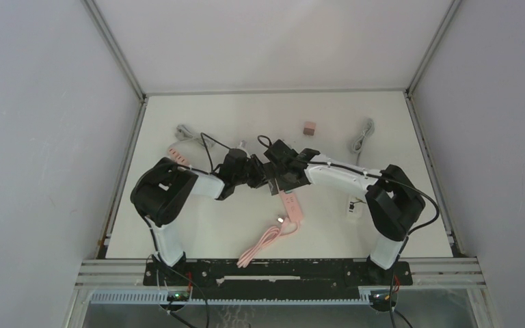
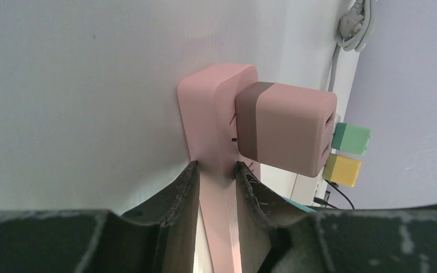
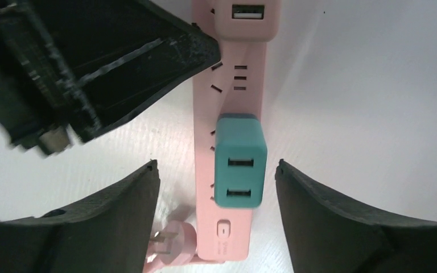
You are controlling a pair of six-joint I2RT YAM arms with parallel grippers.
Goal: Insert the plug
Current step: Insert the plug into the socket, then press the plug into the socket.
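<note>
a: status, left to right?

b: left end effector (image 2: pixel 216 168) is narrow. its pads (image 2: pixel 189 176) pinch one long side of the pink power strip (image 2: pixel 210 96), which lies flat on the worktop (image 2: pixel 62 85). the plug (image 2: pixel 287 128) is in the strip, at 1 o'clock of those fingertips and apart from them. it reads pinkish-brown. the teal one in the right wrist view is a separate block on the same strip.

a: and the right side?

b: right end effector (image 3: pixel 216 165) is wide. jaws stand at 9 and 3 o'clock of the teal plug with clear air on both sides, so it's holding nothing.

a: seated?

b: my read is mostly, for the pinkish-brown one. the left wrist view shows a thin gap at the strip face with a bit of prong (image 2: pixel 234 139) visible. i'd guess it's not fully home.

a: handling?

b: it's a small rigid plastic cube, likely light, and the smooth faces are probably slick. grip two opposite flat sides low near the base, off the usb ports (image 3: pixel 240 162). press straight along the prongs, since cocking it could bend them. the strip looks light and should slide unless it's held.
</note>
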